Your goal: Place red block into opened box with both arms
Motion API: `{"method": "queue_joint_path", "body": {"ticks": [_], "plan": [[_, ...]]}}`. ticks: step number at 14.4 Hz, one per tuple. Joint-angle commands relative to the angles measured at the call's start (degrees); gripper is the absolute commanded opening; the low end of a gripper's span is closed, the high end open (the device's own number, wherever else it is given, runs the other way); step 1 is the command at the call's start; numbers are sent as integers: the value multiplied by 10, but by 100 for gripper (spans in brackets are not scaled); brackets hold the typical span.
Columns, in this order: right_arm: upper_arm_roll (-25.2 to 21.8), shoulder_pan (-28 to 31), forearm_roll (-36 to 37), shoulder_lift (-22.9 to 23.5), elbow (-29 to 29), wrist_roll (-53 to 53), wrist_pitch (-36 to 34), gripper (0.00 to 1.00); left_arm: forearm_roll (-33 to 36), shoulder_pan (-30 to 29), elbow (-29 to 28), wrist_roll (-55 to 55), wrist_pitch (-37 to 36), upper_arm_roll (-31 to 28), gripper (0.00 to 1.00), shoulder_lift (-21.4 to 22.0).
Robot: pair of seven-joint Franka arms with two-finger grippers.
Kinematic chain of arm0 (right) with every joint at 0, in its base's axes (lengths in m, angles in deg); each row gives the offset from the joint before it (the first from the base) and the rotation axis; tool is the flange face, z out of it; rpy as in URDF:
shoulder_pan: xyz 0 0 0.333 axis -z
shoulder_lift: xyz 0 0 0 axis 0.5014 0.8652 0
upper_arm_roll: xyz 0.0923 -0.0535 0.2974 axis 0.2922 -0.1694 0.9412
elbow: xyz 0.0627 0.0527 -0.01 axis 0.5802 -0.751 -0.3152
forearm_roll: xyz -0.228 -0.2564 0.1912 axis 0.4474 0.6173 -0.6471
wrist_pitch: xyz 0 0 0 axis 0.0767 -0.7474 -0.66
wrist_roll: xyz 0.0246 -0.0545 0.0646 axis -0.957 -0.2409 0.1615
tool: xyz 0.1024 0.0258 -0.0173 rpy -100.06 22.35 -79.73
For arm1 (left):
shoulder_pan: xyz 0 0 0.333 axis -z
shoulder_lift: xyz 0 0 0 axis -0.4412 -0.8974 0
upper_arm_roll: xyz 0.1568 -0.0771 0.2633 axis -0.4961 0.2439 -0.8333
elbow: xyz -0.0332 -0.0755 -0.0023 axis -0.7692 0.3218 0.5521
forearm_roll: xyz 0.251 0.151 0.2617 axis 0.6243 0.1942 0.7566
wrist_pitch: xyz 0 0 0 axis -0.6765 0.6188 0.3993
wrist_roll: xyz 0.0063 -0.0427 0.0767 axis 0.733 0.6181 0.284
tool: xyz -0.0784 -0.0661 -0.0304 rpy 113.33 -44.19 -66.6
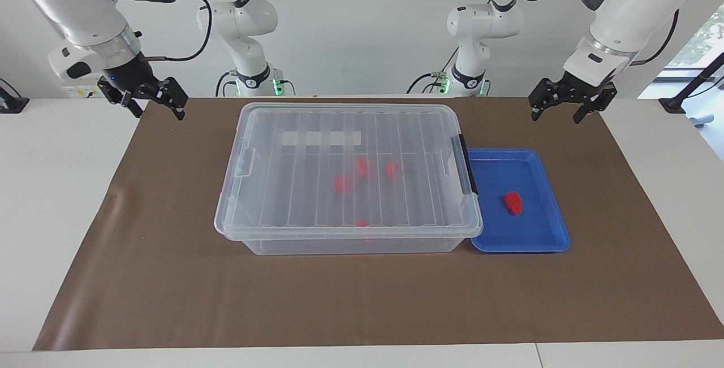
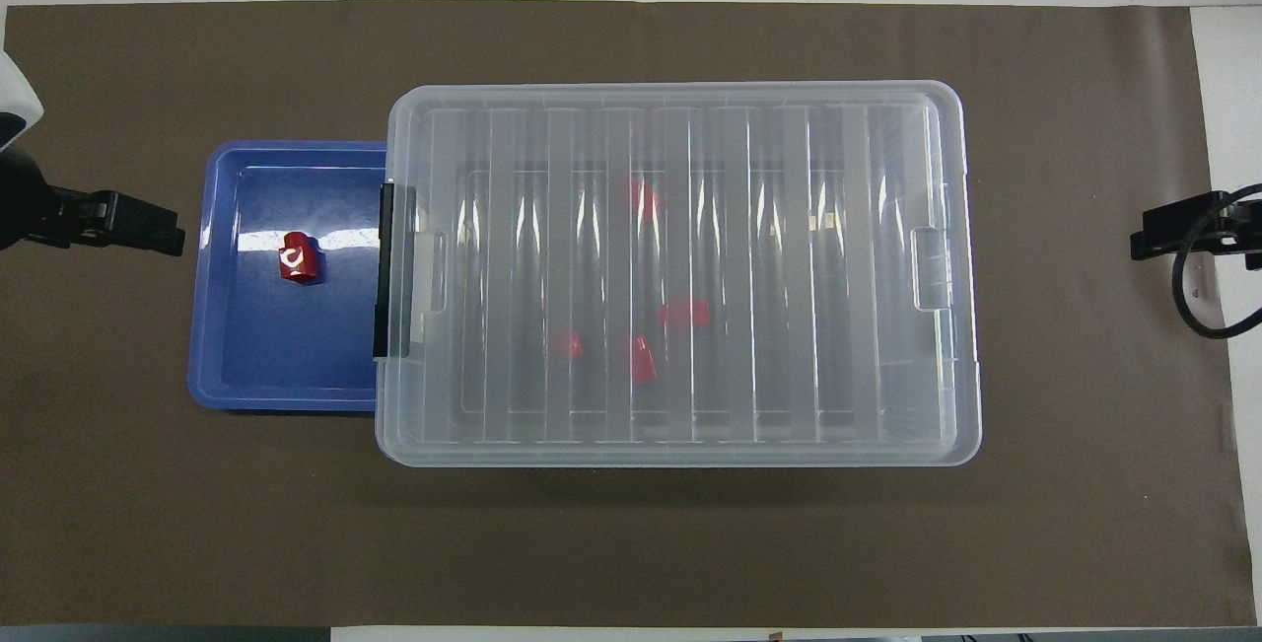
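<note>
The red block (image 1: 513,202) is lying in the blue tray (image 1: 543,242) beside the lidded box (image 1: 348,170), awaiting pickup. The left claw (image 1: 571,100) and right claw (image 1: 148,96) are being held open and empty above the tabletop's (image 1: 350,300) ends, leaving the lid accessible.

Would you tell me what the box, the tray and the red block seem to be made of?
Box: clear plastic, apparently; blocks show through its ribbed lid.
Tray: blue plastic, likely glossy; it mirrors light in the overhead view.
Red block: probably shiny moulded plastic.
</note>
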Motion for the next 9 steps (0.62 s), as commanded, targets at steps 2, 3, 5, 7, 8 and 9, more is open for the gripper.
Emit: {"method": "queue_joint_path", "body": {"ticks": [2,3,5,7,8,9], "plan": [[4,7,-6,-8,-7,13,1,100,-11,-5,-4,3,-6,1,100,5],[3,6,-6,-8,-8,13,1,100,-11,-5,-3,3,-7,1,100,5],[4,5,-7,-9,-13,10,12,100,-11,-5,-3,3,-6,1,100,5],[5,1,-8,-21,-40,-9,45,100,-11,-5,-3,3,-6,1,100,5],[13,-10,-8,-21,-48,-25,55,100,-11,-5,-4,3,-7,1,100,5],[15,-17,-8,-21,-52,-40,64,100,-11,-5,-3,3,-7,1,100,5]]}}
